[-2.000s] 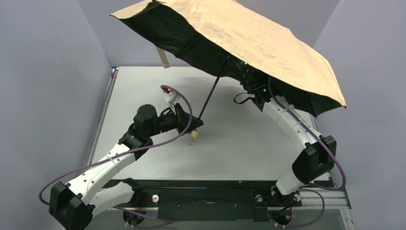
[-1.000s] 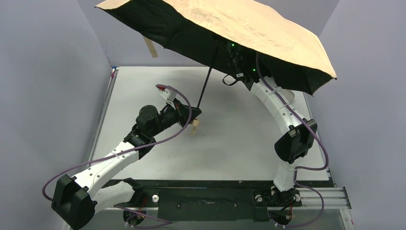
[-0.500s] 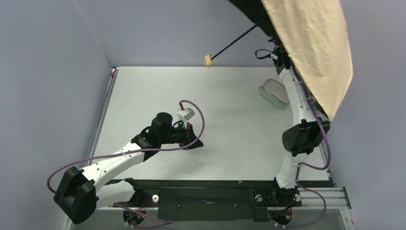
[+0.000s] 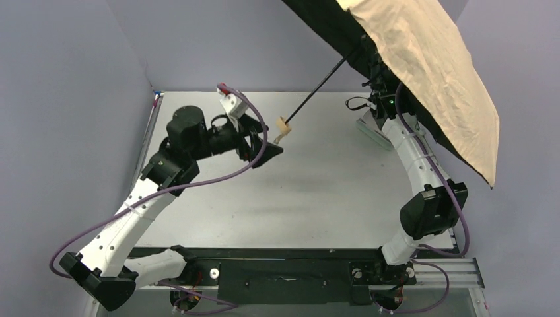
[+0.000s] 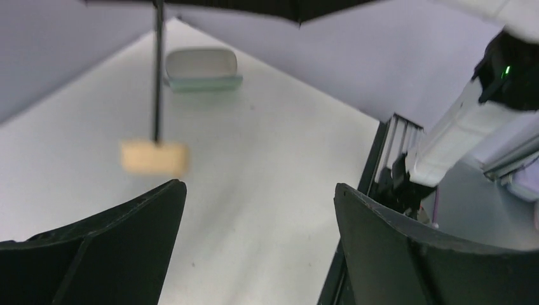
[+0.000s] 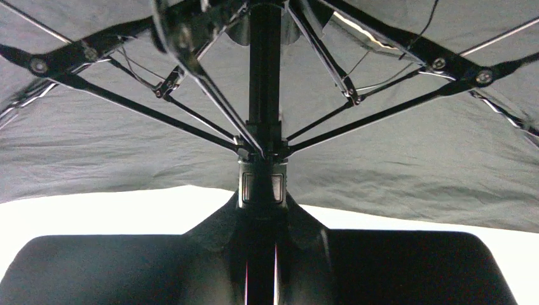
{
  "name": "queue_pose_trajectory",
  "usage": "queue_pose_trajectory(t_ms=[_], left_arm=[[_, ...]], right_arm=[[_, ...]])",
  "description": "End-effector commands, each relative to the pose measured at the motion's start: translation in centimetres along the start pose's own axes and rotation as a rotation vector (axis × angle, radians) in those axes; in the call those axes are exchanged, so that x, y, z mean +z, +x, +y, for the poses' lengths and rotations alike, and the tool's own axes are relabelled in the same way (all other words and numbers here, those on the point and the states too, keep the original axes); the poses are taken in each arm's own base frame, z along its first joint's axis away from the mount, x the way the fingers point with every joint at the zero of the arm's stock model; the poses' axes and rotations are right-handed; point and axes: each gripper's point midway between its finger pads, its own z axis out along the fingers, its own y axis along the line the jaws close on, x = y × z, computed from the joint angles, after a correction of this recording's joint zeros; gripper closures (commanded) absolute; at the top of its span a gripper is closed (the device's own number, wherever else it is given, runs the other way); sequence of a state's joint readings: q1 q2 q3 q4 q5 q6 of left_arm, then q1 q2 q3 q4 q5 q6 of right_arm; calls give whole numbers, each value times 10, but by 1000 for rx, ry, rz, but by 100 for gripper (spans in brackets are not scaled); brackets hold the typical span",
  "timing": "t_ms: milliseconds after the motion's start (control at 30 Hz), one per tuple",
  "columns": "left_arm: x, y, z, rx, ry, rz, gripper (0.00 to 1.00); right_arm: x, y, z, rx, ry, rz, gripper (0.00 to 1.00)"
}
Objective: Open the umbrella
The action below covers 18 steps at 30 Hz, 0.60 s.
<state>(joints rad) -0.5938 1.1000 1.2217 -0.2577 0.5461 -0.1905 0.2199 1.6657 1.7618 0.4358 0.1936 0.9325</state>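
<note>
– What do we see first?

– The umbrella (image 4: 422, 59), fully open. Its peach-tan canopy (image 4: 436, 79) tilts steeply over the far right corner of the table (image 4: 317, 191), with the black lining facing down and left.

– And what carries it?

– The right arm (image 4: 413, 155) reaches up under the canopy. In the wrist view the right gripper (image 6: 262, 213) is clamped on the shaft just below the hub where the ribs (image 6: 159, 111) spread out, so the jaws are closed around the umbrella.

– Anything on the table below?

– A pale mint-green pouch (image 5: 202, 67) lies flat near the far right edge, apart from both grippers.

– Where does the shaft go?

– The thin black shaft (image 4: 320, 82) slants down and left from the canopy and ends in the small tan handle (image 4: 283, 125), which hangs in the air above the table.

– And the left gripper (image 5: 259, 190)?

– Its jaws stand wide apart and hold nothing. We see the handle, blurred, just beyond its left finger (image 5: 127, 222), close by but not between the jaws and not touching them.
</note>
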Motion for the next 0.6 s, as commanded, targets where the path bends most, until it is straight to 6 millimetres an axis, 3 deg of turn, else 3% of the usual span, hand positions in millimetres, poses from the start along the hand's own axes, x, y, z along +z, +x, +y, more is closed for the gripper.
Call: queue_pose_trajectory(t_ms=[0, 33, 67, 100, 300, 400, 567], left_arm=[[8, -9, 18, -55, -85, 103, 14], [10, -19, 17, -57, -85, 102, 10], [17, -9, 23, -90, -90, 146, 9], [20, -10, 24, -96, -84, 152, 7], [51, 34, 28, -186, -37, 312, 4], [65, 63, 37, -242, -39, 386, 12], [78, 105, 21, -292, 40, 500, 26]], right_arm=[[-33, 4, 44, 60, -144, 80, 100], [-40, 17, 39, 61, -139, 118, 100], [-46, 15, 45, 65, -153, 124, 100], [-53, 26, 41, 69, -149, 156, 100], [-84, 46, 49, 103, -152, 235, 100], [-94, 51, 55, 122, -153, 256, 100], [-105, 57, 63, 150, -144, 275, 100]])
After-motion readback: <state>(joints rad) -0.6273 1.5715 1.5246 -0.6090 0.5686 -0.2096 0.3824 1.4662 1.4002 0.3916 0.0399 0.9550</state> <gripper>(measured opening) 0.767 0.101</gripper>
